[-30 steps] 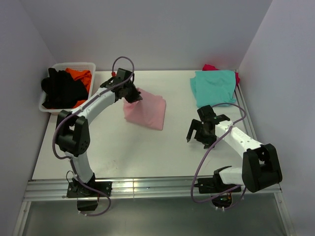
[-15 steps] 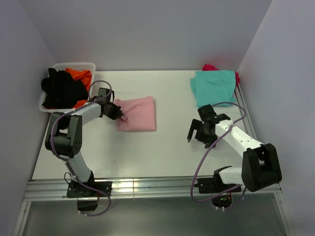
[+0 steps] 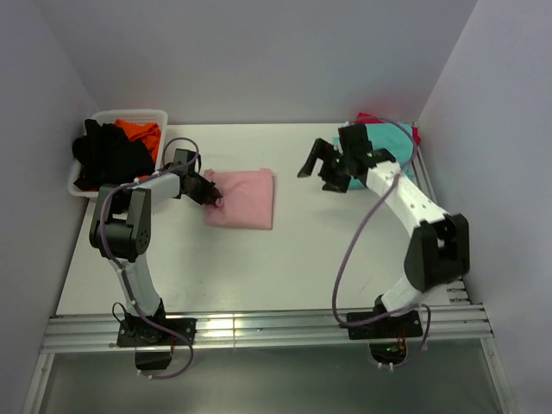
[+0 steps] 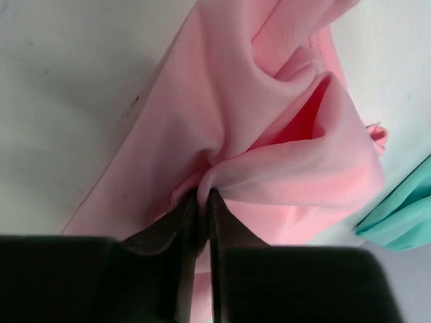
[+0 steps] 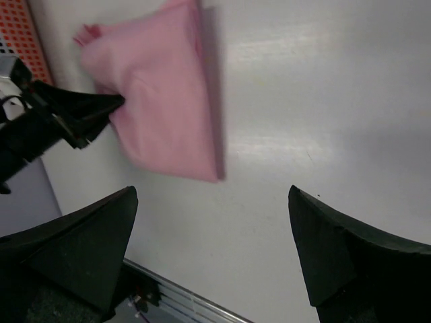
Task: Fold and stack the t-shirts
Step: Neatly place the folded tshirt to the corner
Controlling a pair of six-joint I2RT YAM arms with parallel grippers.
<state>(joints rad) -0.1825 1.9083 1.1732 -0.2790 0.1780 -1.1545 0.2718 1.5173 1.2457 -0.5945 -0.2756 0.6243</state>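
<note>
At the near edge of the white table point(image 3: 259, 267) both arms rise from their bases. The left arm bends sharply at the elbow and reaches toward 10 o'clock. The left gripper point(image 3: 210, 196) pinches a bunched fold at the 9 o'clock edge of the folded light pink cloth t-shirt point(image 3: 246, 200), which lies left of centre. The right arm stretches toward 1 o'clock. The right gripper point(image 3: 319, 171) hovers with fingers spread wide, just beside the teal cloth t-shirt point(image 3: 392, 142). A magenta t-shirt point(image 3: 369, 117) shows at the teal one's far edge. At 10 o'clock a white plastic basket point(image 3: 129, 113) holds a black t-shirt point(image 3: 108, 155) and an orange t-shirt point(image 3: 141, 131).
</note>
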